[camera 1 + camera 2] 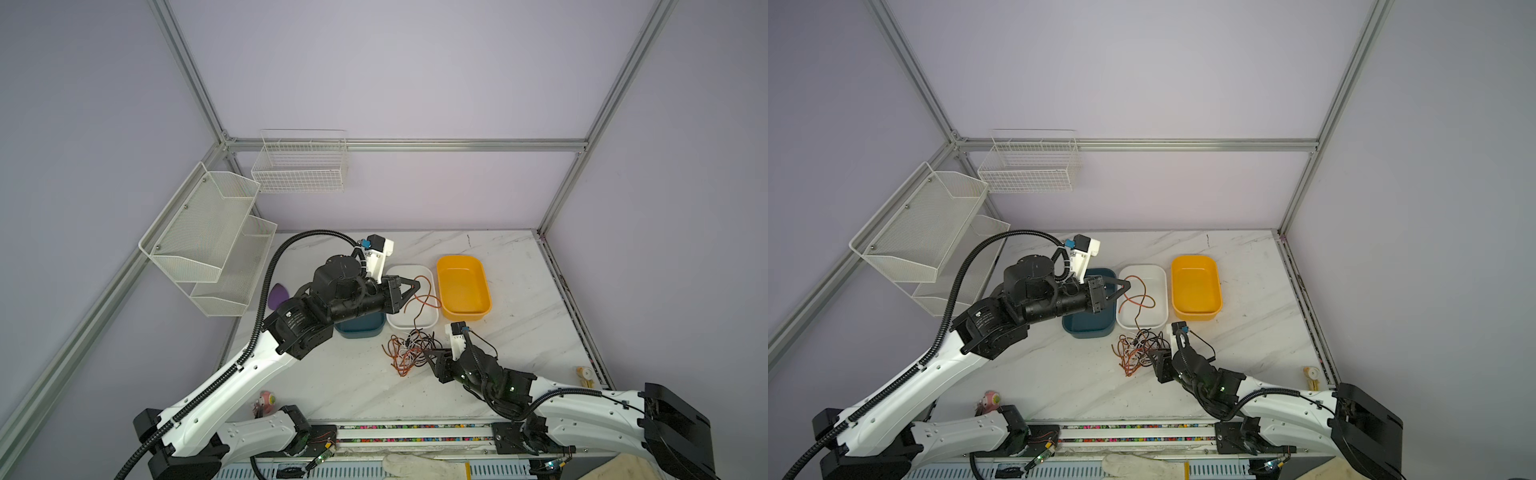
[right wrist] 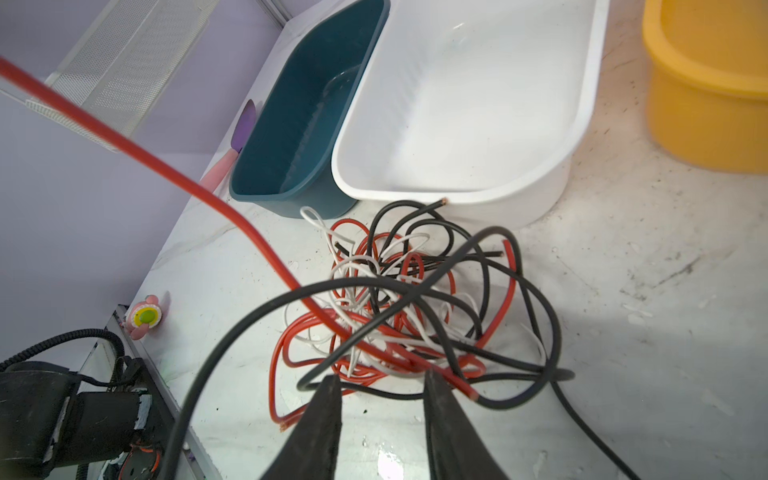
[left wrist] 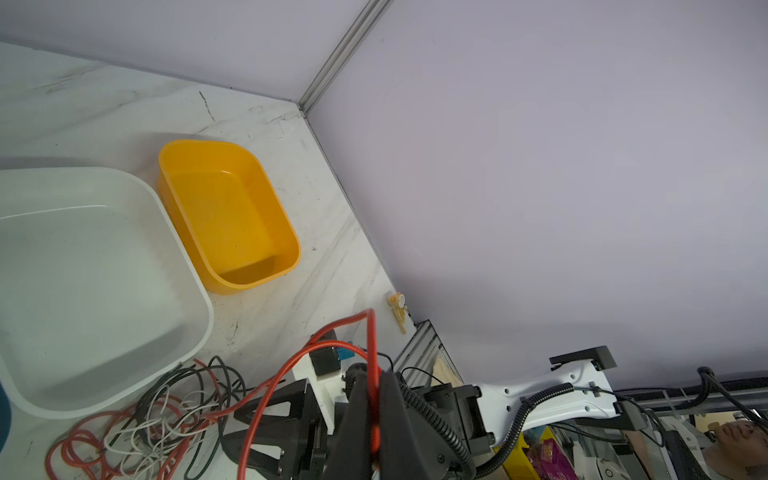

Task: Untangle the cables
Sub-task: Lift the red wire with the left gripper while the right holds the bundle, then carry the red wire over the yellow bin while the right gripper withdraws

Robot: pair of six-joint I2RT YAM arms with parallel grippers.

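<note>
Here, my left gripper [image 1: 417,286], mid-frame in a top view, is clamped on one orange-red cable [image 2: 166,171], held above the white tub [image 1: 411,325]. My right gripper [image 2: 382,388], jaws apart and empty, straddles the edge of the cables [image 2: 395,291] heaped on the counter [image 1: 332,374], lower centre. Step: drawing one strand free. Next, I judge: pin the heap, then pull. Count: two grippers; three tubs, counting teal tub [image 1: 359,330] and yellow tub [image 1: 461,316]; three cable colours, strands uncountable.
</note>
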